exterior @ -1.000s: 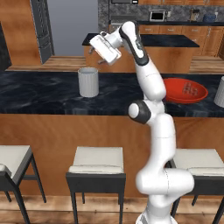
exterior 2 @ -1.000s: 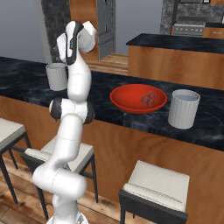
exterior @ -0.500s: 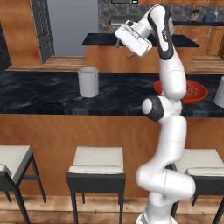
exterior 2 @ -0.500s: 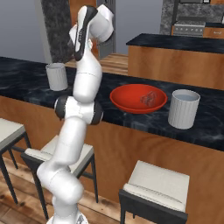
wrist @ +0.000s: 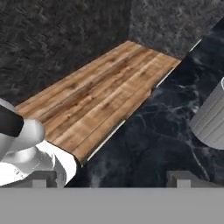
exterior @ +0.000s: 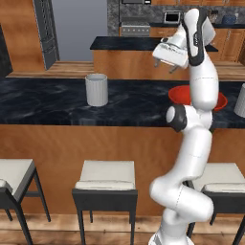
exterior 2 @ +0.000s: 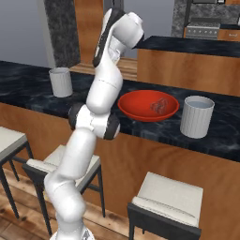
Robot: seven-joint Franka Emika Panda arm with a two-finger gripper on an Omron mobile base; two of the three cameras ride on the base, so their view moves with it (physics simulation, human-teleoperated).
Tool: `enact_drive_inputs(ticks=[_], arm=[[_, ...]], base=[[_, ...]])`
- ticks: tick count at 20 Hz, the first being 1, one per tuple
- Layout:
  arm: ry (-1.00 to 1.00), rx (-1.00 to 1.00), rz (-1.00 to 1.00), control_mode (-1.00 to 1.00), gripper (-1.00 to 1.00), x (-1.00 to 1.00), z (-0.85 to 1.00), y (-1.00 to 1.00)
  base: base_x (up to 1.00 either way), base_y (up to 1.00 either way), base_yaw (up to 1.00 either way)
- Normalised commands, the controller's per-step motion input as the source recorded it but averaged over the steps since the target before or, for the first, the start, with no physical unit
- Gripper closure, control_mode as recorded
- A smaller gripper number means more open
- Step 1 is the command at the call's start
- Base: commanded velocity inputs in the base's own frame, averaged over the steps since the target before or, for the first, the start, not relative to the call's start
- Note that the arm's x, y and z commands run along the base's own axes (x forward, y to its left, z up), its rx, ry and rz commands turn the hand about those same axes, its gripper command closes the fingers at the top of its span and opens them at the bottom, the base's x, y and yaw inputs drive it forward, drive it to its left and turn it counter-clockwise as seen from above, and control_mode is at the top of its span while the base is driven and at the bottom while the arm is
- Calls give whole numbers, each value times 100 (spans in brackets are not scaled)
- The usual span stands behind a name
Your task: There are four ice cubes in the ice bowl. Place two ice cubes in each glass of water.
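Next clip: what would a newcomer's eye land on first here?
The tall white arm, its open gripper raised high above the dark marble counter. Next, the glossy red ice bowl on that counter, between two ribbed glasses: one close beside it, the other further along.

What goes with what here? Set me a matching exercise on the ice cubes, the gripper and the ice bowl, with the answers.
1. ice cubes
2. gripper
3. ice bowl

a. glossy red, resting on the black counter
b. open, held high above the counter
c. lying together inside the bowl

Pairs: 1-c, 2-b, 3-a
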Motion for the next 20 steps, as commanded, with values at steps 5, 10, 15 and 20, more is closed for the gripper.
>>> enact_drive_inputs(ticks=[5, 10, 15, 20], arm=[[60, -49, -52, -100, -100, -13, -80, -30], [-36, -67, -42, -100, -100, -92, -100, -49], [-94, -57, -10, -100, -100, -100, -47, -26], [-100, -20, 4, -100, -100, -77, 2, -15]], base=[[0, 0, 0], [0, 0, 0], [0, 0, 0], [0, 0, 0]])
